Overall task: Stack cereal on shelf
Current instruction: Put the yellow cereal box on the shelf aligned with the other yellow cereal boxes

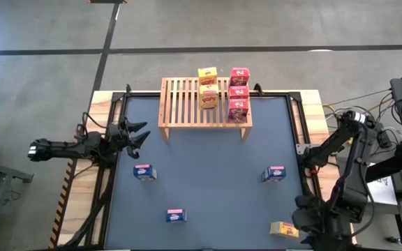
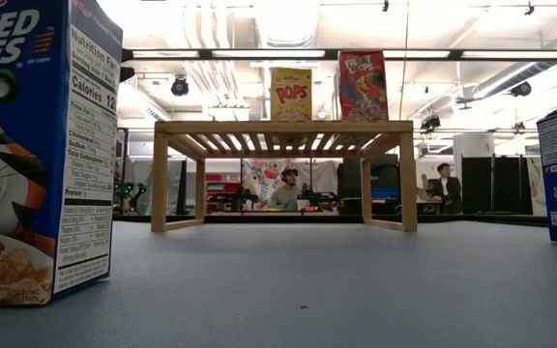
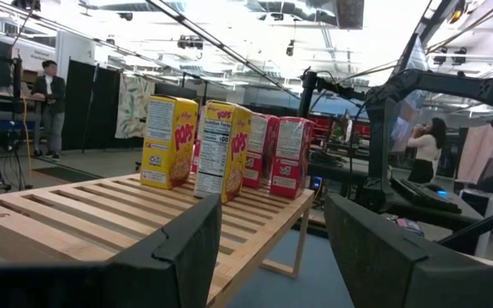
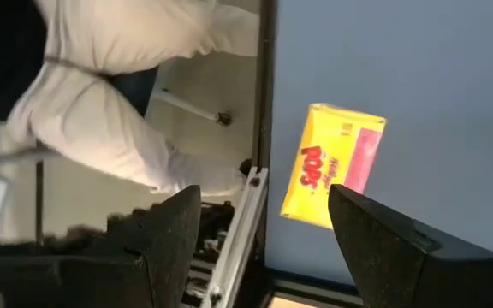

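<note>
High view, looking straight down on a dark blue table (image 1: 208,202) with a wooden shelf (image 1: 187,104) at its far edge. Nearest the front edge, 1 yellow box (image 1: 283,229) stands upright by the right corner, just beside the right gripper (image 1: 306,216). The right wrist view shows this gripper's 2 dark fingers (image 4: 169,231) spread apart, holding nothing, with the box ahead of them on the mat and not touched.

A little farther in, 3 blue boxes sit well apart on the mat: 1 front centre (image 1: 176,215), 1 left (image 1: 144,171), 1 right (image 1: 274,173). Farther still, the left gripper (image 1: 138,134) hangs over the table's left edge, near the shelf. Its fingers (image 3: 191,248) are spread and empty, pointing toward the shelf.

Farthest away, the shelf's right half carries 5 upright boxes: 2 yellow boxes (image 1: 209,87) and 3 red boxes (image 1: 239,91) in 2 rows side by side.

Judging by looks, each cereal box is light, thin cardboard, stiff along its edges but easy to dent on its broad printed faces, and slightly slick. The front yellow box is probably best pinched across its 2 narrow long sides, near the middle, with gentle pressure.
</note>
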